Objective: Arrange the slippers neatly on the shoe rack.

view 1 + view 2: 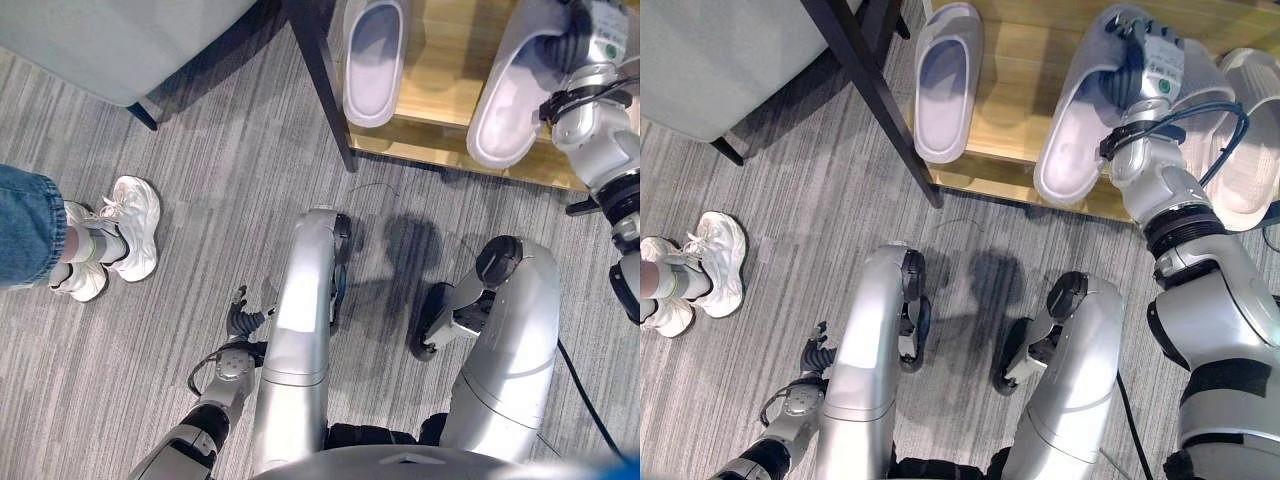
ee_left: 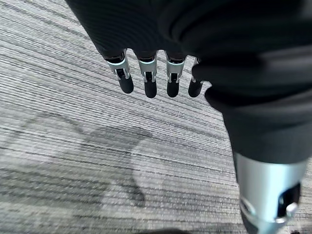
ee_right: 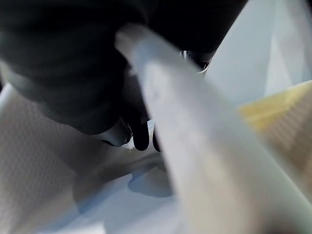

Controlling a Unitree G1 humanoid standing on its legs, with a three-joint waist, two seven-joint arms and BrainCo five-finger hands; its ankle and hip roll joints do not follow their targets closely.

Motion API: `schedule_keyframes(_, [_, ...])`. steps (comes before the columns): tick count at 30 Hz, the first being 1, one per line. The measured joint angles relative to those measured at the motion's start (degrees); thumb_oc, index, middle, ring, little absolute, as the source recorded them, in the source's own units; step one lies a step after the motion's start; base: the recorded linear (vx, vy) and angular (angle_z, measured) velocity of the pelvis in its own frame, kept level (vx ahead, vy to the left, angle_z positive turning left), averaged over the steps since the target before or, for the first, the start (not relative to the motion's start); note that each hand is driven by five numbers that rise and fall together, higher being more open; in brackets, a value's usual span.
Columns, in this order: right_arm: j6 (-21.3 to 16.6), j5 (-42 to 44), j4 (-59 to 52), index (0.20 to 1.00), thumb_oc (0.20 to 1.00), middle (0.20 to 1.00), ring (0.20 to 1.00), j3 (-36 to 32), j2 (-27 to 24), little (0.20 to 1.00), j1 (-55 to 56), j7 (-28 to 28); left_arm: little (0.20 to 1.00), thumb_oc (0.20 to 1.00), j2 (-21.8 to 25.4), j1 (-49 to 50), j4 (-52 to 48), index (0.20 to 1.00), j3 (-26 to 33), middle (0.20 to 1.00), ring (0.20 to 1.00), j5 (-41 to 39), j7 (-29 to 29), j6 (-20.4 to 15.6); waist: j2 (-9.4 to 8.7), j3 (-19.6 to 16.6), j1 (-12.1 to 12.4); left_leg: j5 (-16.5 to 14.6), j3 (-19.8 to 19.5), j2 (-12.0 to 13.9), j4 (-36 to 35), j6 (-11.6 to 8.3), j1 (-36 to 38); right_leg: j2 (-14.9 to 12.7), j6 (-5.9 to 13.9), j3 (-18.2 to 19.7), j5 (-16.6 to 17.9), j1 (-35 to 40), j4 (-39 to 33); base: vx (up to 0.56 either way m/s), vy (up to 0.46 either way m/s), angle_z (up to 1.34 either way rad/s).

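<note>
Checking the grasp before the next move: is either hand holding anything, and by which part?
The right hand grips the middle slipper on the shoe rack by its strap, fingers tucked inside. The left hand hangs over the carpet, holding nothing.

Grey striped low-pile carpet all over the floor, a pale grey upholstered seat on dark legs up in the corner, and a person's white chunky sneakers off to the side.
</note>
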Motion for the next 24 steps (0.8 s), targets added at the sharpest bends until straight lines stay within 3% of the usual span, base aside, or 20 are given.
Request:
schedule_keyframes(6, [-1.96, 6.05, 3.21, 0.200, 0.200, 0.200, 0.200, 0.73, 0.04, 0.200, -5.50, 0.06, 1.000, 1.000, 1.83, 2.83, -1.75, 1.000, -0.11, 1.000, 1.000, -0.54, -1.34, -0.79, -0.09, 0.03, 2.85, -0.06, 0.15, -0.69, -1.95, 0.10, 0.60, -0.62, 0.08, -0.31, -0.57, 1.04, -1.71, 0.01, -0.002, 0.06])
schedule_keyframes(24, [-3.91, 8.85, 7.89, 0.200, 0.200, 0.200, 0.200, 5.78, 2.18, 0.200, -6.01, 5.34, 1.000, 1.000, 4.04, 3.22, -3.72, 1.000, -2.38, 1.000, 1.000, -2.86, -4.07, -1.85, -0.48, 0.06, 5.72, -0.53, -0.42, -1.83, -3.76, 0.96, 0.80, -1.63, 1.37, -1.59, -0.92, 3.45, -4.77, 0.01, 0.012, 0.02])
